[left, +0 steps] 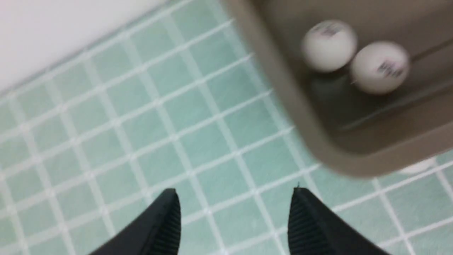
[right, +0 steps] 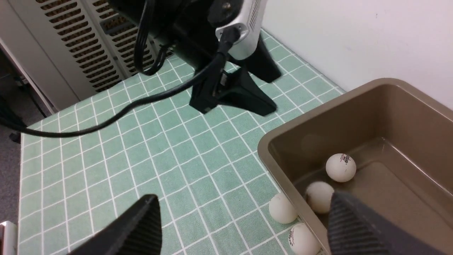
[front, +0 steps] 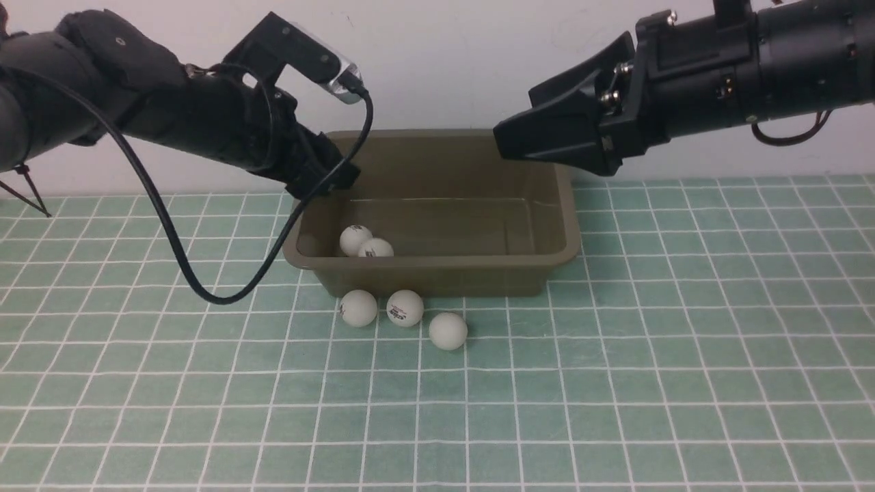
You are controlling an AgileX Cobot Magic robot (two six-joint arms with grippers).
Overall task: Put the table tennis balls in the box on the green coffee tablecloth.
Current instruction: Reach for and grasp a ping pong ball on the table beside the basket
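Pale wall backs the green coffee tablecloth, where the box holds two table tennis balls in its left front corner, and three more balls lie on the cloth just before it. The left gripper hangs by the box's left rim, jaws apart and empty. The right gripper hovers above the box's right side, jaws spread wide, holding nothing.

Open cloth around 3 balls beside box

The green checked tablecloth fills the lower two thirds of the frame. The olive box sits on it at upper centre. Three table tennis balls lie on the cloth just below the box's near wall.
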